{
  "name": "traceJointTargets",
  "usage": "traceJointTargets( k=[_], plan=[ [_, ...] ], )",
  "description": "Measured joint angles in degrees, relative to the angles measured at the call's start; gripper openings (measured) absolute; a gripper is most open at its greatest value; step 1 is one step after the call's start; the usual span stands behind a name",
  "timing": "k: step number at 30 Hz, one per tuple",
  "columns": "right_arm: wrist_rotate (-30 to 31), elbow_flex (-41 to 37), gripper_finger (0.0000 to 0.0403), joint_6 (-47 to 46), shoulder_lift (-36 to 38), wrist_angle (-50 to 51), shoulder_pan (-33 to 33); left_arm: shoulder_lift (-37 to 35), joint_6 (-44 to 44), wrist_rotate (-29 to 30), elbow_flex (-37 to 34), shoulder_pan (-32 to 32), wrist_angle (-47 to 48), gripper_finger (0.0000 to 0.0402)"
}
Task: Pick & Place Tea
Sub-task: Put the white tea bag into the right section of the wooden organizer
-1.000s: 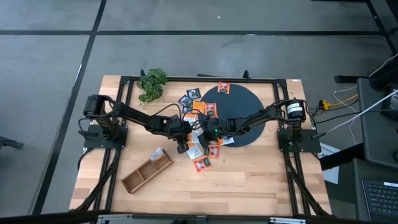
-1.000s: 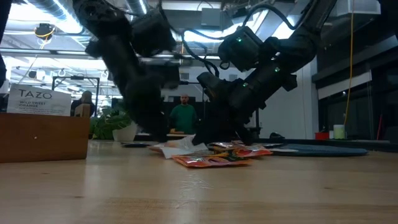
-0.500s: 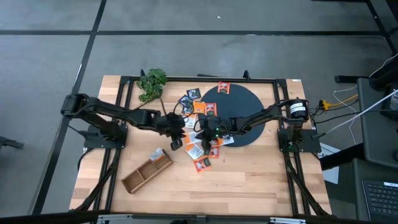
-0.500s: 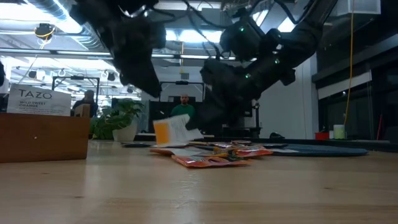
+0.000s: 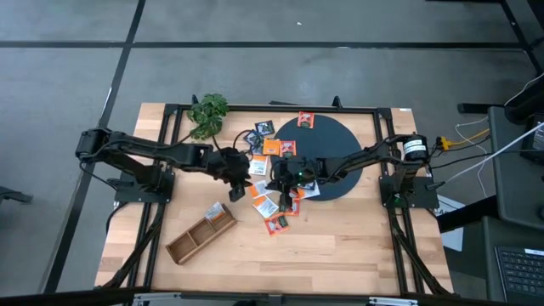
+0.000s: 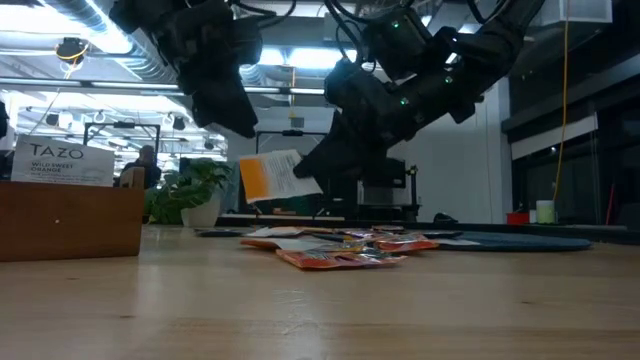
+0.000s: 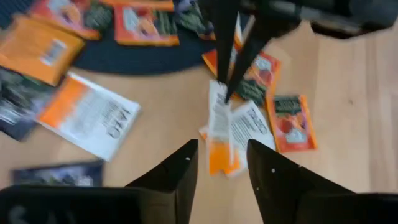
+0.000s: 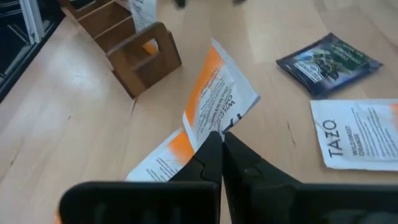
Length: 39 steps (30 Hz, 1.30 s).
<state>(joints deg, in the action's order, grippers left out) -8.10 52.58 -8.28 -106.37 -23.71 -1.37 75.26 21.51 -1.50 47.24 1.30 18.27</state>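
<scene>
My right gripper is shut on a white-and-orange tea sachet, held above the table over a loose pile of tea sachets. More tea sachets lie on and around the dark disc. My left gripper is open and holds nothing. It hangs above the table just left of the held sachet, which shows edge-on beyond its fingers. My right gripper pinches the sachet's edge near a corner between its two fingers. The fingers slant down from the table's right side. The sachet is lifted clear of the pile and sticks out past the fingertips, tilted, its broad face toward the table's near side.
A long wooden compartment tray lies near left, with a sachet standing in its far end. A green plant is at the far left. A white-and-orange sachet and a dark one lie flat on the wood nearby.
My right gripper has risen and rolled, lifting the white-and-orange sachet off the pile; it lay flat and now hangs tilted above the table. My left gripper has risen from the pile.
</scene>
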Motion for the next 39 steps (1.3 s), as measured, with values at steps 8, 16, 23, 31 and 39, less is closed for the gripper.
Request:
traceJointTargets(
  k=[8,16,23,31,39],
  plan=[
    [-0.04,0.02,0.0006,2.53,0.0,-3.17,0.0,0.34,1.32,-0.11,0.0,0.04,-0.03,0.0182],
    [-2.14,0.02,0.0007,3.02,0.0,-6.02,0.0,0.34,1.32,-0.08,0.0,0.04,-0.02,0.0184],
    [-2.16,0.02,0.0007,4.29,0.0,-7.42,0.0,0.34,1.52,0.43,0.0,0.04,1.05,0.0182],
    [-2.14,0.02,0.0007,5.86,0.17,-9.01,0.0,0.32,3.3,0.22,0.0,0.04,3.12,0.0136],
    [-2.08,0.02,0.001,5.8,0.17,-9.08,-0.04,0.31,2.6,-0.01,0.02,-0.13,2.66,0.002]
  ],
)
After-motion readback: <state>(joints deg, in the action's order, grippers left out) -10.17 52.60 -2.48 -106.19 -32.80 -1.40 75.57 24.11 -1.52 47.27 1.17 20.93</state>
